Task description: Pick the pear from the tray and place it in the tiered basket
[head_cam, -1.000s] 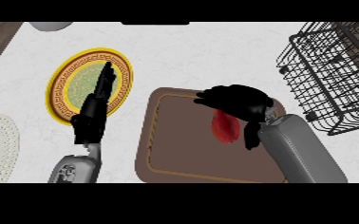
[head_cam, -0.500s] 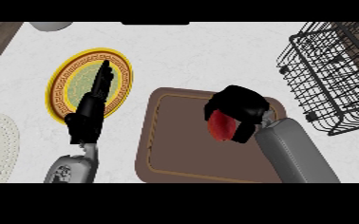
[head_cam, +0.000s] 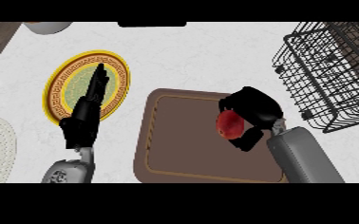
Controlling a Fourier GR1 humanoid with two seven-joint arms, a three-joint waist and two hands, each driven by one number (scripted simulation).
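while the right hand curls around the red pear above the brown tray, it should lift straight, then swing right over the wire basket; the left hand rests with straight fingers over the plate.

My right hand curls over the pear, hiding its right side. The wire basket runs off the right edge — I can't see its tiers. A white object at the left edge is cut off — I can't identify it.

white marbled counter, evenly lit
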